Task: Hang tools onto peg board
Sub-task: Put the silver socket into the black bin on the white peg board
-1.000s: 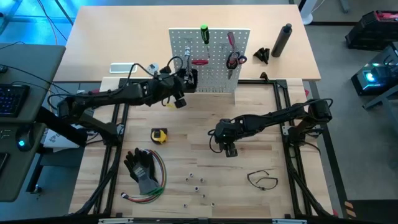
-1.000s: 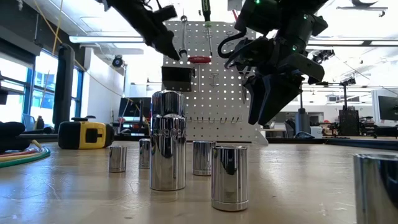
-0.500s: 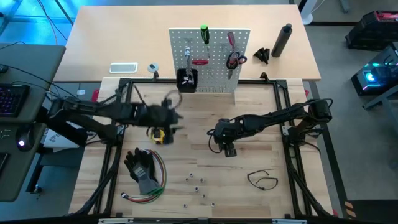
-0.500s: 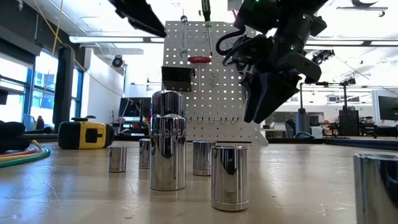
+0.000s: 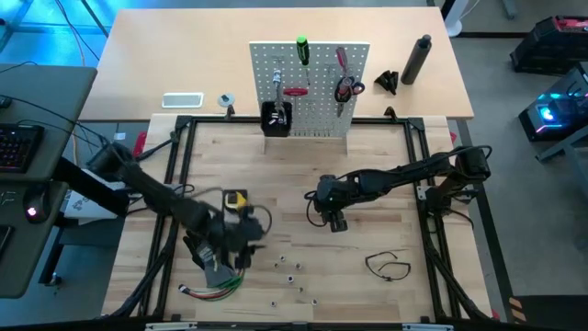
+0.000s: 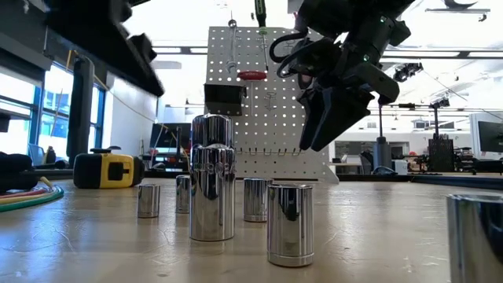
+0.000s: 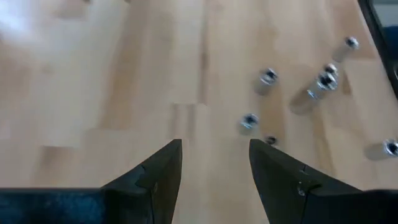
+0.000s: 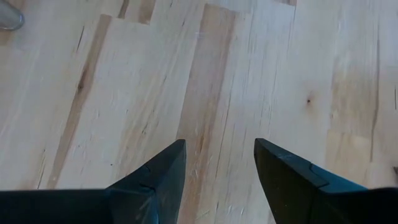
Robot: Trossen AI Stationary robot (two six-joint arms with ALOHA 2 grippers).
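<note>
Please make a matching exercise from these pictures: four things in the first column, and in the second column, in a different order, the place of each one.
Things:
1. green-handled screwdriver
2. yellow tape measure
3. thin black loop
4. small black bin

Places:
A. flat on the wooden tabletop, near the right arm's base
B. on the tabletop close to the left gripper
C. at the top edge of the peg board
D. on the peg board's lower left part

Pairs: 1-C, 2-B, 3-A, 4-D
</note>
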